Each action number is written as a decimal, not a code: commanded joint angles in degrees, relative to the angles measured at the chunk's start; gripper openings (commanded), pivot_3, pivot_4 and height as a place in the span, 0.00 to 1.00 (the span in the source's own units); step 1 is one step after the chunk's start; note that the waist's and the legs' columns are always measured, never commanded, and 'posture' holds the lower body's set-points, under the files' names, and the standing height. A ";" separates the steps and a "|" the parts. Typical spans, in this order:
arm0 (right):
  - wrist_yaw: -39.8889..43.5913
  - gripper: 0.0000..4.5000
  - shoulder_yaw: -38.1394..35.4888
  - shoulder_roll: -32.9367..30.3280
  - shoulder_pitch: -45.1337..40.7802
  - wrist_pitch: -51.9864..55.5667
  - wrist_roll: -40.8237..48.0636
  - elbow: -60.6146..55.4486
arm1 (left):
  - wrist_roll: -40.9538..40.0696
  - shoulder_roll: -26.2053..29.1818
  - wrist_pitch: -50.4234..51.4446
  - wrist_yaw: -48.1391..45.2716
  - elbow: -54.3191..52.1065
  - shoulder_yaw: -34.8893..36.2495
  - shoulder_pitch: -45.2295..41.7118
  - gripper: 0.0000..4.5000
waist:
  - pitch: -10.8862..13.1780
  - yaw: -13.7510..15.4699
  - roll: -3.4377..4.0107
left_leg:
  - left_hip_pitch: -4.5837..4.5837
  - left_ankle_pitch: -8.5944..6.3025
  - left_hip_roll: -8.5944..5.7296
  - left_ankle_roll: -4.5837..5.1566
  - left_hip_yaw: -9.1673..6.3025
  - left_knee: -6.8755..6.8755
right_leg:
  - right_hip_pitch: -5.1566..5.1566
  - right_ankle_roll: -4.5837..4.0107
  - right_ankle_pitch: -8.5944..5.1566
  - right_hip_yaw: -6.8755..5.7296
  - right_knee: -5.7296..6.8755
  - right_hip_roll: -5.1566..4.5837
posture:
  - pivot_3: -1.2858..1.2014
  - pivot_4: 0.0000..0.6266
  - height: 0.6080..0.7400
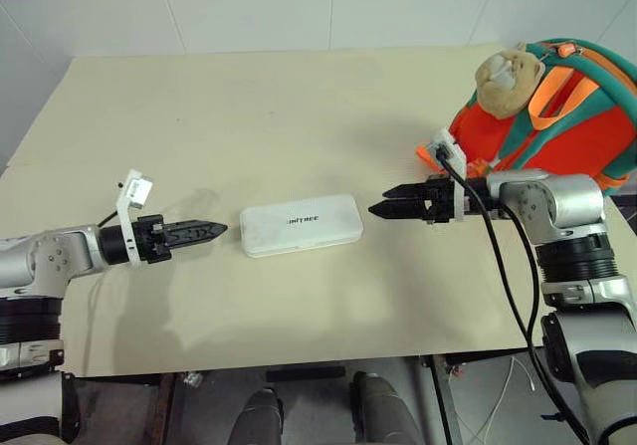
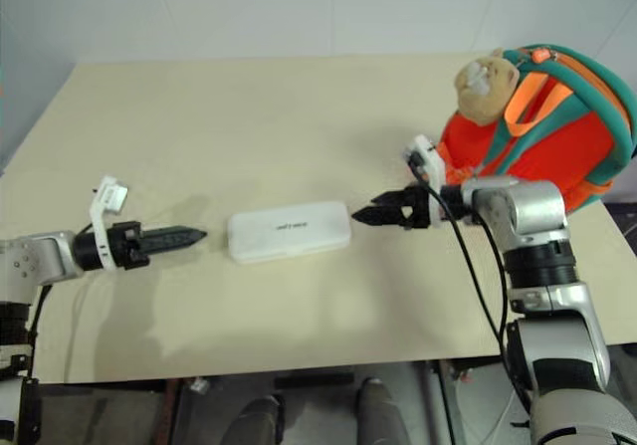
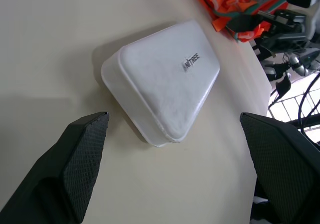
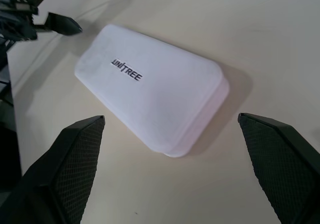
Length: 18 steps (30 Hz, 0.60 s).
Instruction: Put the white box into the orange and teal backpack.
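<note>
From the head view you see the flat white plastic box (image 1: 302,225) lying mid-table (image 1: 249,97), bare tabletop all round, between your left pincer (image 1: 214,231) and right pincer (image 1: 382,201); the orange and teal fabric backpack (image 1: 557,116) sits at the right edge. In both wrist views each pincer gapes wide, gripping nothing.

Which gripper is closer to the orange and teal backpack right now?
The right. The right gripper sits between the white box and the orange and teal backpack, just in front of the pack. The left gripper is off the box's far end, well away from the backpack.
</note>
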 commanded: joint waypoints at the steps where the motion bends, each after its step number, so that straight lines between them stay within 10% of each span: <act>1: -1.98 1.00 -1.39 1.24 -1.40 2.74 1.11 1.40 | -0.45 -1.06 0.75 1.92 0.28 1.55 -0.22 1.00 | 0.00 0.12 0.00 | -0.02 0.00 0.00 0.00 -0.01 0.00 | -0.02 0.00 0.00 0.00 0.00 0.00 | 0.52 0.24 1.00; 18: -4.60 1.00 1.79 6.05 -1.40 0.35 -2.50 4.67 | 0.84 -13.08 -2.15 9.97 5.59 1.39 -3.00 1.00 | -0.01 0.50 -0.01 | -0.01 0.05 -0.02 -0.09 -0.01 0.11 | 0.00 0.02 0.02 0.00 0.15 -0.01 | 0.52 0.24 1.00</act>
